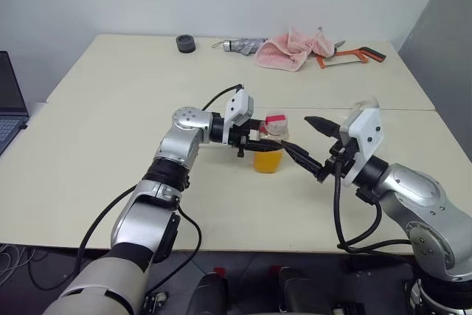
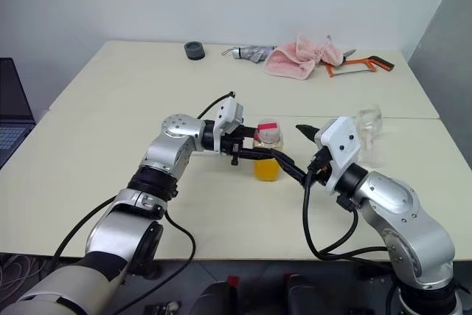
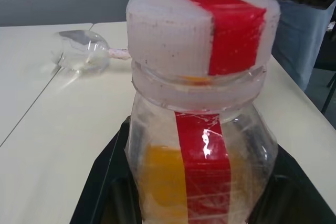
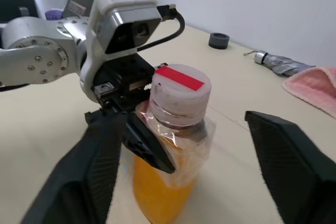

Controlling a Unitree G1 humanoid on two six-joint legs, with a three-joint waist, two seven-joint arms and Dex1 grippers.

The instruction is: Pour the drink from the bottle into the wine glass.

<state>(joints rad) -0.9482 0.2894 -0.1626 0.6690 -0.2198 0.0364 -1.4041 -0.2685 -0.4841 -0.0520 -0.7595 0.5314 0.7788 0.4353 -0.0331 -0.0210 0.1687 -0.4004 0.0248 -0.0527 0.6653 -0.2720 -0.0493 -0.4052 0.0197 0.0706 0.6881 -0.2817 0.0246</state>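
The small clear plastic bottle (image 1: 268,151), squarish, with a red label stripe and pale capped top, is held upright above the centre of the cream table (image 1: 110,108), its lower half filled with translucent orange drink (image 1: 268,161). The left gripper (image 1: 254,140) is clamped on the bottle's upper body from the left. The right gripper (image 1: 304,142) hangs just right of the bottle, its black fingers spread wide and holding nothing. The clear stemmed wine glass (image 2: 369,127) lies on its side to the right, beyond the right arm.
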